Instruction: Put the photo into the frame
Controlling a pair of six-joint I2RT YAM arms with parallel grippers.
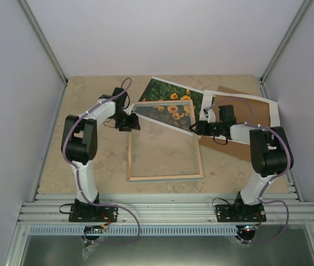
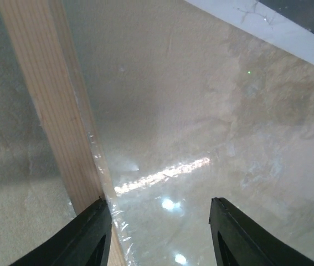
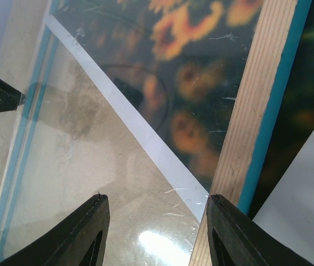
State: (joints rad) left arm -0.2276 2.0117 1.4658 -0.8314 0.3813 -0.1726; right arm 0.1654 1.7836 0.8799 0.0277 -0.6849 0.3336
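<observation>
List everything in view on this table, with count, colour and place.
frame: one, light wood back, blue front edge, table centre.
photo: one, orange flowers on green, far side, partly under the frame.
white mat: one, white, far right.
backing board: one, brown, under the mat.
table: one, beige.
left gripper: one, black, open, over the frame's left rail.
right gripper: one, black, open, by the frame's right rail.

You have pale, grained wood on the frame (image 1: 165, 177), its clear pane (image 1: 162, 147) glossy; the photo (image 1: 162, 91) at upper centre is a smooth print, the table (image 1: 228, 166) matt, stone-like.
</observation>
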